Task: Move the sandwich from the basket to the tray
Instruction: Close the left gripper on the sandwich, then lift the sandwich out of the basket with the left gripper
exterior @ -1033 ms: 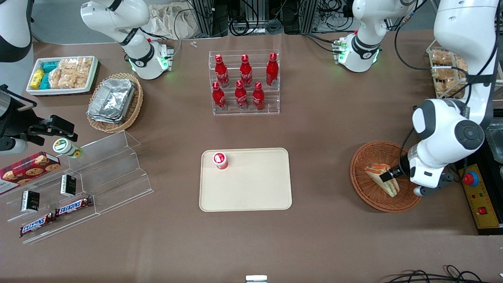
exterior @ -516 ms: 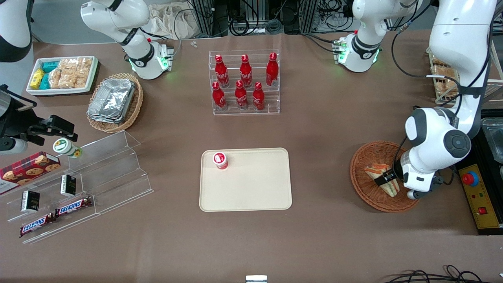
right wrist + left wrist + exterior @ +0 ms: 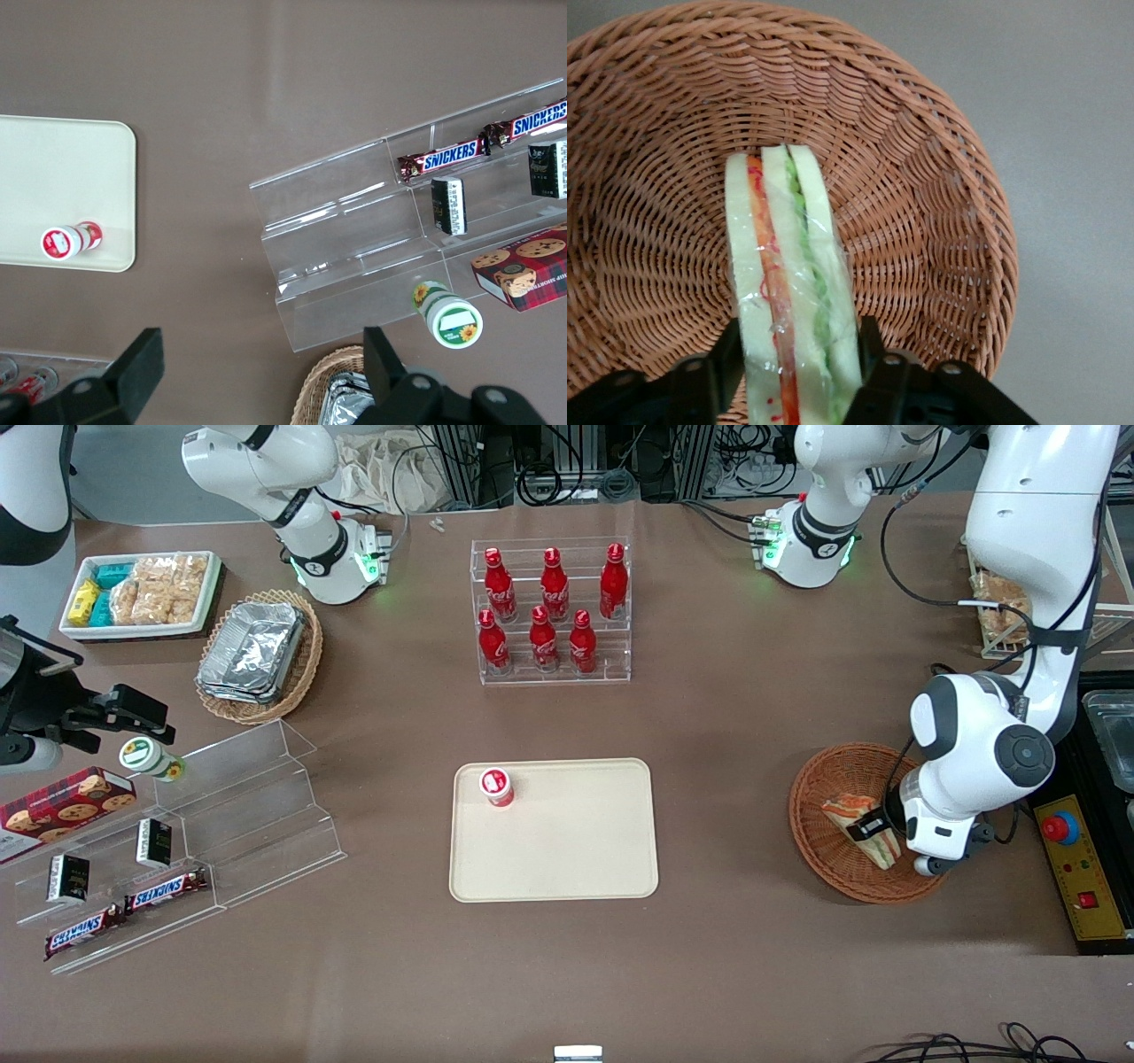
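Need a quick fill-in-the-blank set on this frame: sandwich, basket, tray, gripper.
1. The sandwich lies in the ____.
2. The gripper has one finger on each side of the ____.
3. The tray carries one small red ____.
4. The basket sits toward the ____ arm's end of the table.

Missing words: basket; sandwich; bottle; working

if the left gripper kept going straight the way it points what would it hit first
The sandwich: it already sits between the jaws of the left gripper. Past it, likely the woven floor of the basket.
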Motion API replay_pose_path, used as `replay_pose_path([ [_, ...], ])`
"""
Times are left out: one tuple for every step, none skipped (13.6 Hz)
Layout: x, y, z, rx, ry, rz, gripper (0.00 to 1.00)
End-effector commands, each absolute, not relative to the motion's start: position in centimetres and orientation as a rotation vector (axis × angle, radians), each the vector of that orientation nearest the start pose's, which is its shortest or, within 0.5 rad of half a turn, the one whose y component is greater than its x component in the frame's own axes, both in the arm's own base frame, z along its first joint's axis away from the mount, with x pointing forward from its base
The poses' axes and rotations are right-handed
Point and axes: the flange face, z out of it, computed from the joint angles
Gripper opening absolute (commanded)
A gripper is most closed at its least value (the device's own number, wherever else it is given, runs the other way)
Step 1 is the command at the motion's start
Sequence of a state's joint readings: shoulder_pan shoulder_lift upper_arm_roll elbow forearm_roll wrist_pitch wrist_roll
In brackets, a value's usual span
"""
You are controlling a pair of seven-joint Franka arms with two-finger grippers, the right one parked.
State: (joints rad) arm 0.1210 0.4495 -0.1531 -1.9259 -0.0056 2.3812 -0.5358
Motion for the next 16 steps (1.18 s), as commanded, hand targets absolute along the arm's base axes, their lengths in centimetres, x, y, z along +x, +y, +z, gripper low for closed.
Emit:
replay_pose_path([
  [62.4, -1.5, 28.0, -3.079, -0.867, 0.023, 0.00],
  [62.5, -1.5, 29.9, -3.071, -0.864, 0.043, 0.00],
  [62.5, -1.5, 32.3, -3.059, -0.862, 0.086, 0.00],
  [62.8, -1.4, 35.3, -3.049, -0.861, 0.125, 0.00],
  [63.1, -1.4, 38.0, -3.037, -0.854, 0.183, 0.00],
  [63.4, -1.6, 41.4, -3.034, -0.845, 0.230, 0.00],
  [63.8, -1.8, 44.8, -3.032, -0.833, 0.264, 0.00],
  [63.8, -1.9, 48.1, -3.030, -0.818, 0.292, 0.00],
  [63.4, -2.8, 50.7, -3.036, -0.783, 0.322, 0.00],
  [62.9, -4.5, 52.6, -3.052, -0.729, 0.343, 0.00],
  [62.5, -5.5, 54.1, -3.069, -0.695, 0.327, 0.00],
  [62.2, -7.0, 54.6, -3.086, -0.650, 0.320, 0.00],
  [61.9, -8.5, 55.1, -3.102, -0.595, 0.321, 0.00],
  [61.2, -9.6, 56.0, -3.123, -0.514, 0.309, 0.00],
  [60.7, -11.6, 56.3, -3.144, -0.417, 0.315, 0.00],
  [60.1, -14.5, 56.2, -3.146, -0.336, 0.319, 0.00],
])
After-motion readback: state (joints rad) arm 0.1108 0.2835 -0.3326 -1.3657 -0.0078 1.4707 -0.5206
